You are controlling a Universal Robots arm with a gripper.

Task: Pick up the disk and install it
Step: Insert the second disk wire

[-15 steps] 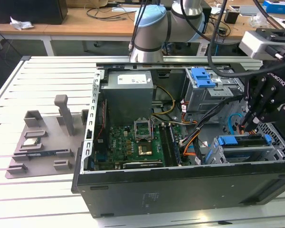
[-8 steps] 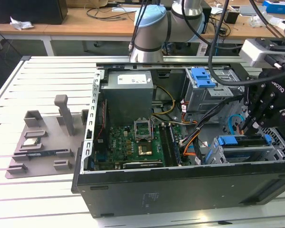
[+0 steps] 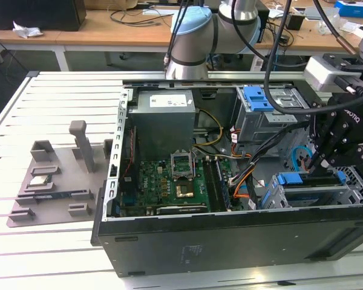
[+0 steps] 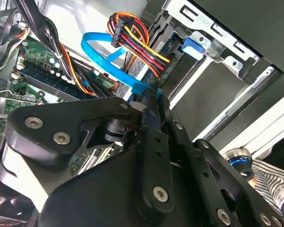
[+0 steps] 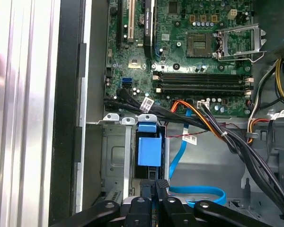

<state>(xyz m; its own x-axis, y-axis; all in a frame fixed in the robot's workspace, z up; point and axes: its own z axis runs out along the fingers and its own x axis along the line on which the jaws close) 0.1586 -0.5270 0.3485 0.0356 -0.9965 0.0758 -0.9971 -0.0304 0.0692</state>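
Ext cam sits high, off my arm, looking down on the whole open case point(image 3: 230, 241) and table point(image 3: 48, 121). First wrist cam looks straight down past my gripper point(image 5: 155, 184) at the board point(image 5: 199, 42). Second wrist cam sits v. close behind my gripper point(image 4: 151, 101), angled. Both wrist views share the blue cable point(image 5: 199, 191) point(image 4: 109, 64).

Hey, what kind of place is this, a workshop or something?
Probably a robotics lab or test workshop: an open computer case lies on a white slatted table, the arm's gripper reaches into it, and cluttered wooden desks stand behind.
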